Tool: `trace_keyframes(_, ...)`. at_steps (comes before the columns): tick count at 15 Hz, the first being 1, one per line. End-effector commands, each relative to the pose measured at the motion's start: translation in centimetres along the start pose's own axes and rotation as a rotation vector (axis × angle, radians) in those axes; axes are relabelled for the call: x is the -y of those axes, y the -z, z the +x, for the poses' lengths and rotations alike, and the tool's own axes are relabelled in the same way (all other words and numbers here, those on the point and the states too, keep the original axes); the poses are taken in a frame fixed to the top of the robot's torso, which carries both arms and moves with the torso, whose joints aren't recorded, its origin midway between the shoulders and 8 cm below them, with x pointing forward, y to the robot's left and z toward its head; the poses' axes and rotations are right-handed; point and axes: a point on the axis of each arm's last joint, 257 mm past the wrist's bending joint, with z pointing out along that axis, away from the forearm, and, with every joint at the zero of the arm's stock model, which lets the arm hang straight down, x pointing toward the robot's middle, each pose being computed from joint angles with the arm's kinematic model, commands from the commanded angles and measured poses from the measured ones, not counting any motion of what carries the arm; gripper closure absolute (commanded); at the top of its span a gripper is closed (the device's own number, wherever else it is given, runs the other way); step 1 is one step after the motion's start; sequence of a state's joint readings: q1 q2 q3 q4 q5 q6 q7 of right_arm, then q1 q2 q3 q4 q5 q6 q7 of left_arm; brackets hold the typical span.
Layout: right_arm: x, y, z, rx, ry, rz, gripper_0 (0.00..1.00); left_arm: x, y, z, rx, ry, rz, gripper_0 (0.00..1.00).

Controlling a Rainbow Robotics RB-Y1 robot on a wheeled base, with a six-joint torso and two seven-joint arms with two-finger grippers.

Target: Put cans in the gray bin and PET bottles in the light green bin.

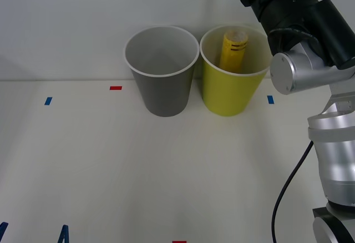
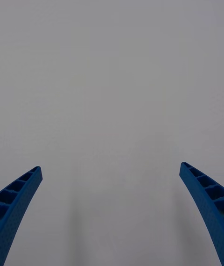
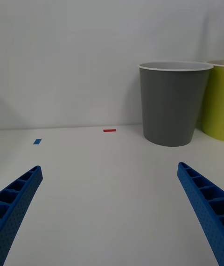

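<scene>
Bottle (image 1: 233,47) in light green bin (image 1: 228,90).

Bright, even light; soft shadows beneath both bins; frames sharp throughout.

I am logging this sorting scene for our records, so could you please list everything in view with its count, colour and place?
gray bin: one, gray with white rim, at the back of the table, left of the other bin.
light green bin: one, yellow-green, beside the gray one.
PET bottle: one, yellow label, leaning inside the light green bin.
tape marks: several, red and blue, on the table.
table: one, white.
left gripper: blue fingers apart, low over the table's near left.
right gripper: blue fingers apart, facing a plain wall.
</scene>
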State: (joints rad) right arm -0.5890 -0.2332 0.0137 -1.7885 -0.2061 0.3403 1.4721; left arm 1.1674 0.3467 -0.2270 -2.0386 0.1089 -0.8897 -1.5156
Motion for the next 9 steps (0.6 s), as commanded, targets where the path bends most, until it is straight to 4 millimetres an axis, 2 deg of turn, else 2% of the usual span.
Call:
trace_keyframes(1,0.2,0.3,0.3,-0.002,0.024,0.015,0.0,0.0,0.0,0.0,0.0,0.0,0.0,0.0)
trace_keyframes(4,1.1,2.4,0.1,-0.044,0.03,0.052,0.0,0.0,0.0,0.0,0.0,0.0,0.0,0.0)
trace_keyframes(9,2.6,8.1,0.5,-0.061,0.025,0.091,0.0,0.0,0.0,0.0,0.0,0.0,0.0,0.0)
